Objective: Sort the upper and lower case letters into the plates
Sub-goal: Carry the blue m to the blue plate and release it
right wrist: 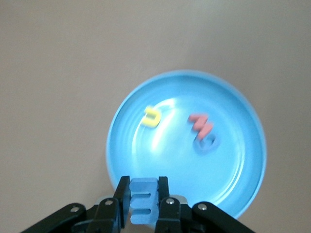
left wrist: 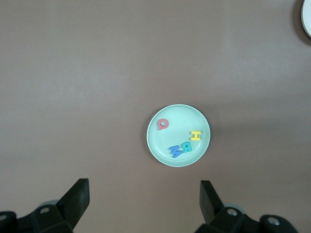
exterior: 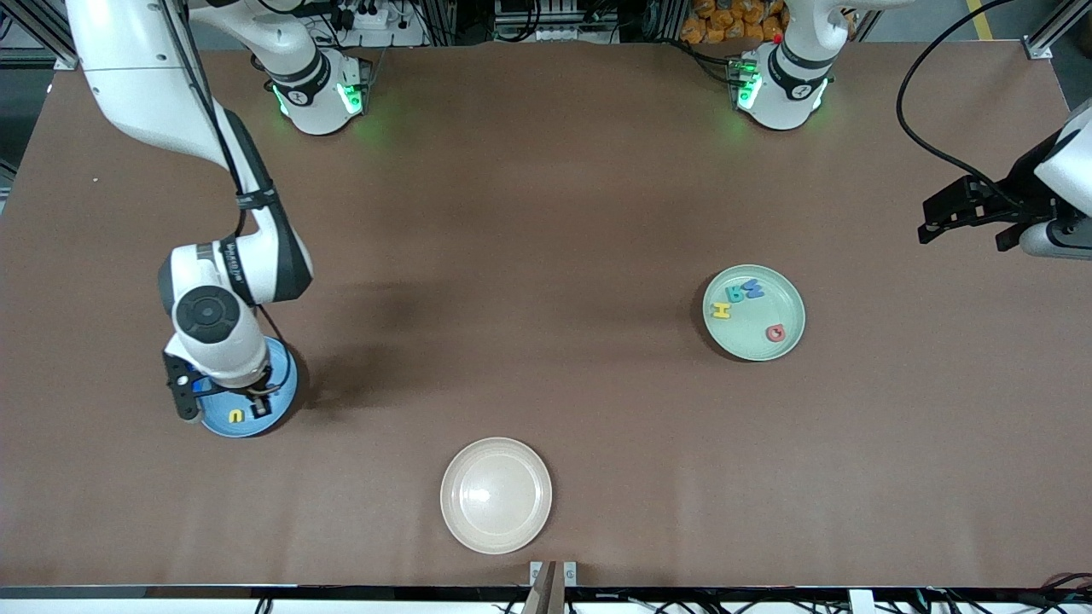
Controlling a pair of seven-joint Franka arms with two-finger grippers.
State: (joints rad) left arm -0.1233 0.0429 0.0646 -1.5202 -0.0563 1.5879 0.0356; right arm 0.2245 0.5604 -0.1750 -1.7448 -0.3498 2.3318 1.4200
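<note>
My right gripper (exterior: 258, 401) hangs low over the blue plate (exterior: 286, 392), shut on a light blue letter (right wrist: 144, 201) held between its fingers. In the right wrist view the blue plate (right wrist: 233, 160) holds a yellow letter (right wrist: 152, 117), a red letter (right wrist: 200, 124) and a blue letter (right wrist: 208, 141). The pale green plate (exterior: 751, 341) holds a yellow letter (exterior: 722, 310), a teal letter (exterior: 735, 295), a blue letter (exterior: 752, 290) and a red letter (exterior: 775, 333). My left gripper (exterior: 964, 223) waits open and empty, high over the table at the left arm's end; its view shows the green plate (left wrist: 150, 141).
A cream plate (exterior: 496, 495) lies empty near the table's front edge, between the two other plates. It shows at the corner of the left wrist view (left wrist: 307, 17). The brown table (exterior: 512, 256) is bare between the plates.
</note>
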